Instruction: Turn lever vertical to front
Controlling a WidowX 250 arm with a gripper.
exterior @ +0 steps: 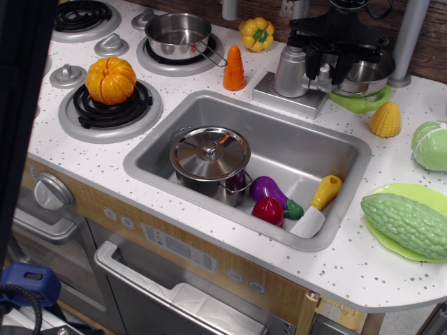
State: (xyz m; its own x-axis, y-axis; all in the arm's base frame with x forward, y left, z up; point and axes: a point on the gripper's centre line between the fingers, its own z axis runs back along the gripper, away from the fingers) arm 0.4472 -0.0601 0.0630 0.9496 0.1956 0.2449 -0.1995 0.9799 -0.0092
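Your hand (327, 68) is over the lever (323, 82) beside the tap body (290, 72), fingers on both sides; I cannot tell if it grips.

– What sits around the sink (209, 108)?
– Inside it: lidded pot (209, 160), eggplant (269, 189), knife (318, 205). Left of it, a pumpkin (110, 79). Behind it, a carrot (234, 68). Right, a bitter gourd (406, 223).

Counts around the sink (335, 143)

Three pots: one lidded (209, 162) in the sink, one (176, 32) on a burner behind it, one (363, 71) behind its right corner. One knife (316, 207), one eggplant (269, 190), one red fruit (268, 211) inside. One pumpkin (110, 79) to its left.
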